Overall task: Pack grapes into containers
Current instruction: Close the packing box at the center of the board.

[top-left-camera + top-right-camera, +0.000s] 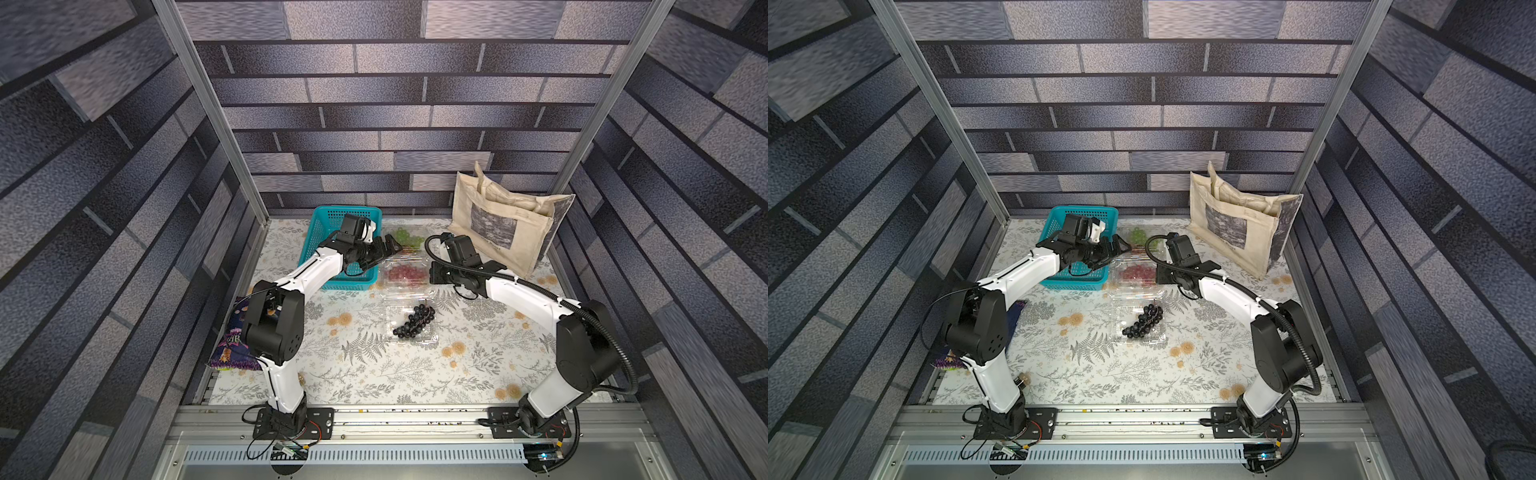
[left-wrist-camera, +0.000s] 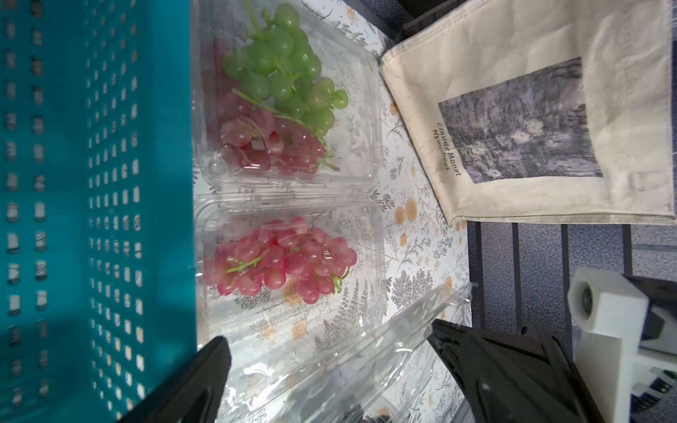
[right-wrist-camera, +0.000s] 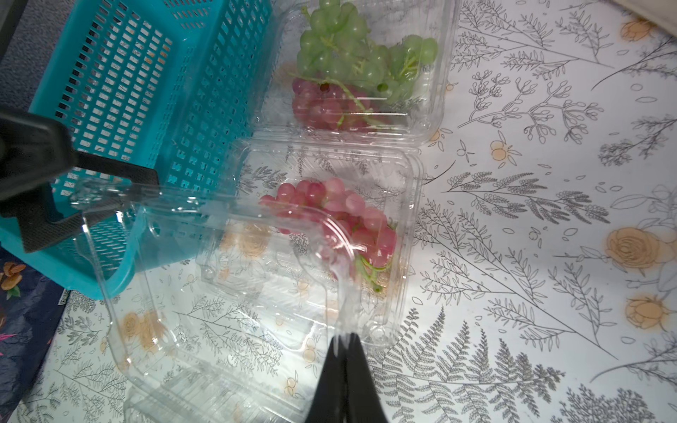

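**Now: lid pinched on the right, all four bunches boxed**

Right end effector point(image 3: 344, 348): jaws fully closed, nipping the edge of a clear lid point(image 3: 219, 311). The lid stands tilted up over the near side of the middle container point(image 2: 373, 256). I cannot tell which box it hinges from.

Left end effector point(image 2: 329, 337): jaws spread wide, holding nothing. It hangs over the gap between the teal basket point(image 1: 322, 232) and the row of containers. The far edge of the same lid runs between its fingers point(image 2: 208, 366); whether they touch the plastic I cannot tell.

Three containers in a line, running from the far edge of the counter point(image 1: 374, 365) toward its middle:
- Far container point(image 2: 366, 154): green grapes point(image 2: 285, 73) lying partly on a red bunch point(image 2: 271, 146). Lid appears shut in the left wrist view.
- Middle container: second red bunch point(image 2: 282, 260), lying toward the side facing the far container.
- Near container point(image 1: 395, 313): black-purple bunch point(image 1: 415, 320) lying diagonally inside, about mid-counter.

Basket sits at the far edge, just beside the far and middle containers on the left. No grapes show in the part of it that I can see.

Beige tote bag point(image 1: 498, 224) stands in the far right corner, well apart from the containers. A dark printed snack packet point(image 1: 230, 345) lies at the left edge, partly hidden by my left arm.
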`<state>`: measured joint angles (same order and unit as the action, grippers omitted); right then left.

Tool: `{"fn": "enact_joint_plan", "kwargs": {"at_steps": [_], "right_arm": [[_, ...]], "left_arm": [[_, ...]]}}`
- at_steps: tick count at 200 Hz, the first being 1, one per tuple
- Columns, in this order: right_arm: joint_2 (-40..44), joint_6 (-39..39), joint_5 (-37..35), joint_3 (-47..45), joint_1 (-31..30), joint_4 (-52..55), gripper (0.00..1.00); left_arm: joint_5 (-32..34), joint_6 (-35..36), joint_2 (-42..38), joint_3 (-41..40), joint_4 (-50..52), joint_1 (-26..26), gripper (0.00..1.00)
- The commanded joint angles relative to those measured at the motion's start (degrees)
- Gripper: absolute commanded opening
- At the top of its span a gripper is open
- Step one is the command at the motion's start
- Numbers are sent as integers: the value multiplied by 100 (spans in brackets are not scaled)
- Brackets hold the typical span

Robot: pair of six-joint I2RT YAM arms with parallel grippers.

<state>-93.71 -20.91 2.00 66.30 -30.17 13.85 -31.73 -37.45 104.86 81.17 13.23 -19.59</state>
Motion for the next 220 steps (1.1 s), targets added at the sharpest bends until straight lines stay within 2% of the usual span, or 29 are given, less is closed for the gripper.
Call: {"fn": "enact_joint_plan", "kwargs": {"at_steps": [1,38,70,92,106,123,132,154,170,212,220], "right_arm": [[-161,104,-81,235,37,38,3],[-440,71,-123,431,47,107,4],[-534,26,-147,500,47,100,5],[-560,9,-209,538,55,153,14],[-543,-9,-217,523,69,145,26],[-500,-31,-209,482,73,139,32],[-467,-41,-200,463,70,131,38],[-298,-69,-161,360,72,91,43],[-90,-96,-148,215,77,41,56],[532,-188,-90,-10,121,77,81],[589,-190,-130,48,132,161,90]], "left_arm": [[-463,131,3,163,-244,43,100],[-906,69,67,110,-456,69,100],[-989,50,115,75,-516,68,100],[-992,48,130,84,-522,86,100],[-1021,32,144,92,-536,95,100],[-1038,32,145,101,-543,87,100],[-1050,23,140,93,-541,87,100],[-1045,19,116,60,-542,83,100],[-1048,17,106,33,-546,88,100],[-1096,-2,61,-4,-677,59,100],[-1107,-24,37,-17,-716,52,100]]}}
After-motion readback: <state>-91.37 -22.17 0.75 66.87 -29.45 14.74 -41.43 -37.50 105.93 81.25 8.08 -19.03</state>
